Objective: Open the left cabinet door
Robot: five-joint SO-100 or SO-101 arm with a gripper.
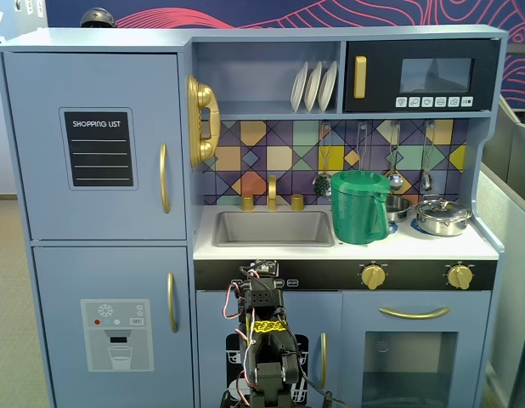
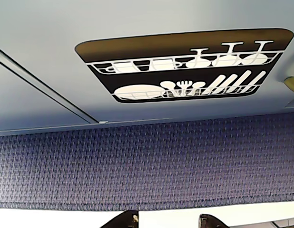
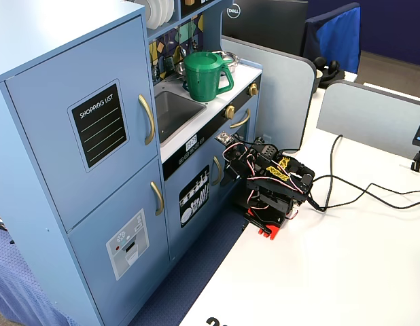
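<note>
The left cabinet door (image 1: 93, 144) is light blue with a black "SHOPPING LIST" panel and a curved gold handle (image 1: 164, 178). It is closed. It also shows in the other fixed view (image 3: 88, 129) with its handle (image 3: 148, 119). My arm is folded low in front of the kitchen's lower middle, well right of and below that door. My gripper (image 3: 227, 142) points mostly down in front of the dishwasher-print door (image 2: 185, 66). In the wrist view only the two black fingertips (image 2: 128, 221) show at the bottom edge, apart, with nothing between them; the gripper (image 2: 167, 221) is open.
A lower light-blue door with a water-dispenser print (image 1: 118, 331) sits under the left door. A green pitcher (image 1: 359, 206) and a pot (image 1: 443, 217) stand on the counter by the sink (image 1: 271, 228). Blue carpet (image 2: 147, 161) lies between kitchen and white table (image 3: 332, 272). Cables (image 3: 353, 193) trail right.
</note>
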